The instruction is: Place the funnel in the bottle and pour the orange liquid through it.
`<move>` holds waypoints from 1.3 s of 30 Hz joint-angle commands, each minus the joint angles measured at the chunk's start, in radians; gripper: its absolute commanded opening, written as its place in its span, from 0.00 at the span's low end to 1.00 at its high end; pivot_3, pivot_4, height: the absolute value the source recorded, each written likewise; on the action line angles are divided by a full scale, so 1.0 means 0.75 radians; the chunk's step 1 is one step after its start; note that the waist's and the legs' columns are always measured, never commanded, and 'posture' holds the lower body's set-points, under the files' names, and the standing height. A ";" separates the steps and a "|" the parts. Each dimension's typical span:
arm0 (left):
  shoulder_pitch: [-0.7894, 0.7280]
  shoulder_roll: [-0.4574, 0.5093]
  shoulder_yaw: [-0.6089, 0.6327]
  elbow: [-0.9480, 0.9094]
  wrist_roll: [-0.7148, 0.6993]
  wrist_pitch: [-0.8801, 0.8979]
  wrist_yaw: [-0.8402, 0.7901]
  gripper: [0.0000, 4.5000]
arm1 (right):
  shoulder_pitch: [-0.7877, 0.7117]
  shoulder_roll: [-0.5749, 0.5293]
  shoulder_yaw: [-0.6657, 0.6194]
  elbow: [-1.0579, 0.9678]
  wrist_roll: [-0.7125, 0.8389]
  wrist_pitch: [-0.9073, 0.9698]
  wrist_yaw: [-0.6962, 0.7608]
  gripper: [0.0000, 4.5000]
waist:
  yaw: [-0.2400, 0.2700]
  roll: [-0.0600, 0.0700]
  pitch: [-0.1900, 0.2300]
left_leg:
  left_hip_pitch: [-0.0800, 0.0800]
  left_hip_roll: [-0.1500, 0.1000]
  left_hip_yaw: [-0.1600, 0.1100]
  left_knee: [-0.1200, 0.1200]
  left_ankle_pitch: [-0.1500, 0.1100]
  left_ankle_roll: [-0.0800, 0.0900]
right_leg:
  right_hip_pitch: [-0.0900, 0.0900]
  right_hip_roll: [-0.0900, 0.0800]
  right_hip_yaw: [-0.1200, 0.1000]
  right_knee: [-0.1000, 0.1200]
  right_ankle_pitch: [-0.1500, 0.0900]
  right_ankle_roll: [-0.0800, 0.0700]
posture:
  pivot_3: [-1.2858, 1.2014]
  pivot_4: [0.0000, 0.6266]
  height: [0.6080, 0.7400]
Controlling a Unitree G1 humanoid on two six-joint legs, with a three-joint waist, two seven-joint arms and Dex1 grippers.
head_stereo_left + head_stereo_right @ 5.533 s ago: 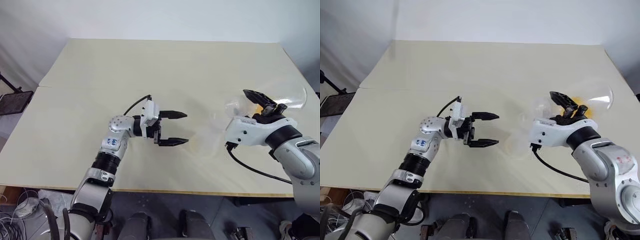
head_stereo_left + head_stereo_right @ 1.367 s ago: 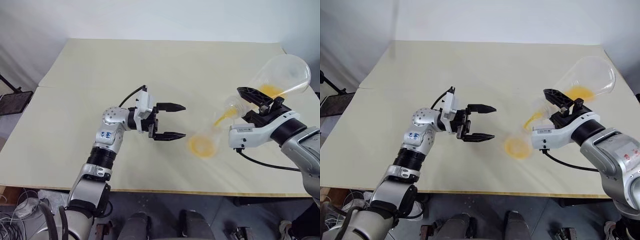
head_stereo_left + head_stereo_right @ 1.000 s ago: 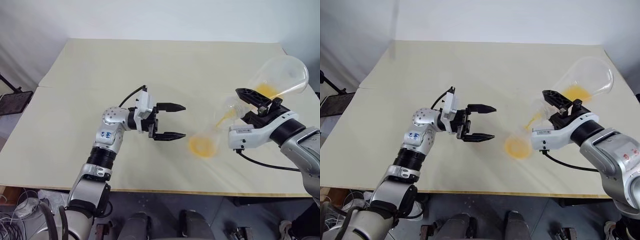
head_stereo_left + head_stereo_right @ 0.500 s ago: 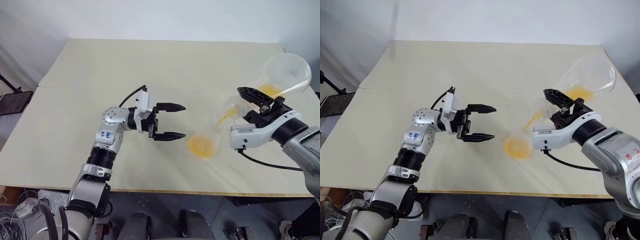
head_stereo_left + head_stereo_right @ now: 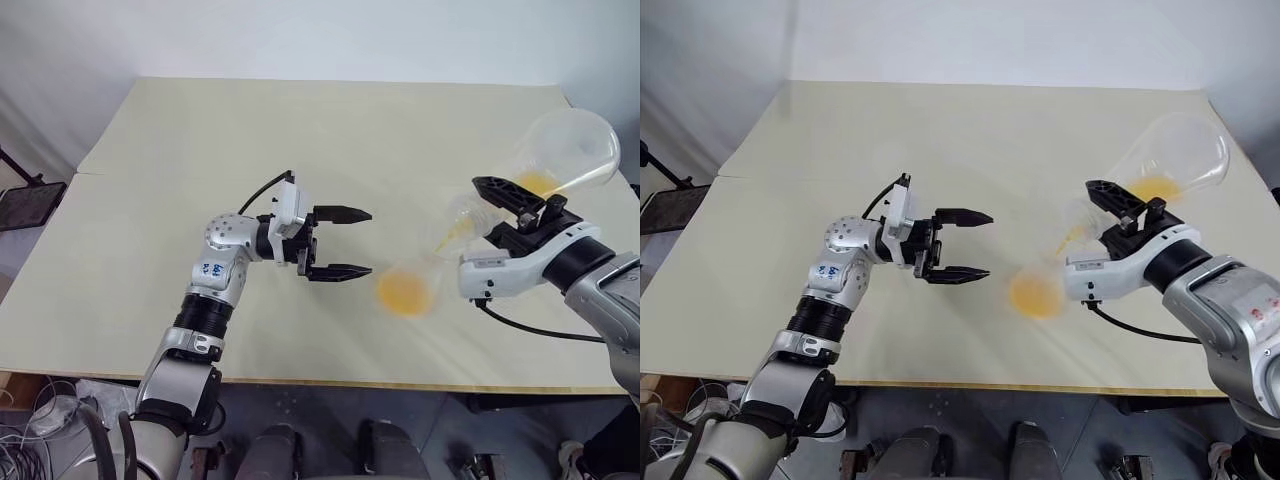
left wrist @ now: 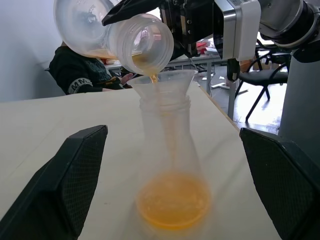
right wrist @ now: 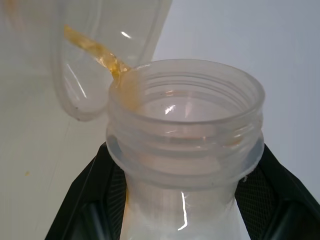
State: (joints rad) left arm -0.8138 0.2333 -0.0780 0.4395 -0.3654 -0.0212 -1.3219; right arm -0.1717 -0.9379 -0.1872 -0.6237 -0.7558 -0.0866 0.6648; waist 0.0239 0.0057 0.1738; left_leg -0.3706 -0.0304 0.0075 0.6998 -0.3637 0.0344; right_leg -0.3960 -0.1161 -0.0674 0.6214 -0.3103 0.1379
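bottle (image 6: 169, 175) and funnel (image 6: 162, 82) carry no readable labels.

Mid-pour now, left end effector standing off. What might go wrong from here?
1. Nothing steadies the bottle: the open left end effector flanks it without touching, so a nudge from the tilted flask in the right end effector might tip it.
2. The funnel sits loose in the neck and is small; the orange liquid stream lands near its rim and may spill onto the table.
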 commanded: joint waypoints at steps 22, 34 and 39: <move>-0.020 -0.011 0.005 -0.016 -0.015 -0.013 -0.011 1.00 | -0.050 -0.033 -0.065 0.025 -0.008 -0.099 -0.042 0.55 | 0.000 0.000 0.000 | 0.000 0.000 0.000 0.000 0.000 0.000 | 0.000 0.000 0.000 0.000 0.000 0.000 | 0.52 0.24 1.00; -0.029 -0.014 0.004 -0.005 -0.012 -0.018 -0.012 1.00 | -0.052 -0.052 -0.078 0.066 -0.018 -0.152 -0.091 0.55 | 0.000 0.000 0.000 | 0.000 0.000 0.000 0.000 0.000 0.000 | 0.000 0.000 0.000 0.000 0.000 0.000 | 0.52 0.24 1.00; -0.032 -0.017 0.004 0.000 -0.011 -0.020 -0.010 1.00 | -0.060 -0.063 -0.074 0.083 -0.021 -0.172 -0.108 0.55 | 0.000 0.000 0.000 | 0.000 0.000 0.000 0.000 0.000 0.000 | 0.000 0.000 0.000 0.000 0.000 0.000 | 0.52 0.24 1.00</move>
State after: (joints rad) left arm -0.8141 0.2265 -0.0780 0.4478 -0.3652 -0.0230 -1.3256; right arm -0.1931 -0.9680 -0.2025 -0.5456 -0.7692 -0.2061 0.6075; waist 0.0237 0.0057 0.1738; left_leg -0.3706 -0.0303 0.0076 0.6997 -0.3637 0.0345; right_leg -0.3959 -0.1161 -0.0674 0.6214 -0.3103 0.1379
